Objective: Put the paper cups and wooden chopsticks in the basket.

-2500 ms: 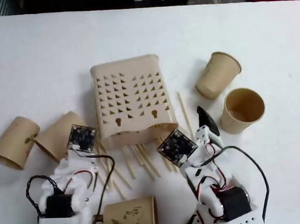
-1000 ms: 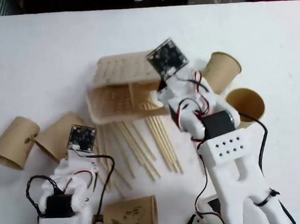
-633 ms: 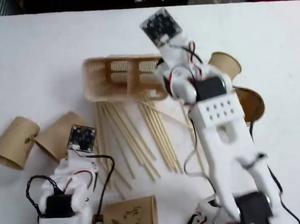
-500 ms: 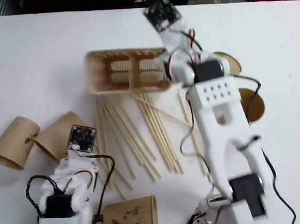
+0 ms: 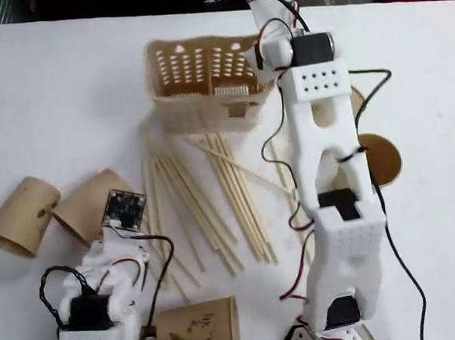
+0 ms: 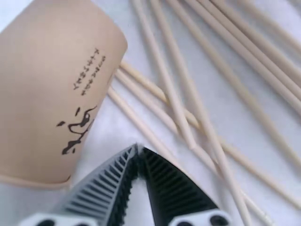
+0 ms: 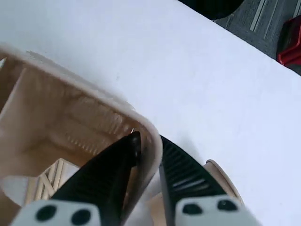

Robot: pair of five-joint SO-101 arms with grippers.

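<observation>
The right claw is clenched on the basket rim, 1 finger inside the wall and 1 outside; the basket's opening faces up. The chopsticks lie scattered on the desk, back toward that arm's base. The left claw is clenched on nothing, with a cup lying just beside it. The step in hand looks like positioning the basket. Next the claw should let go, then fetch cups or chopsticks.

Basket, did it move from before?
Yes. The basket turned open-side up and shifted farther from the unmoved paper cup at the far left.
</observation>
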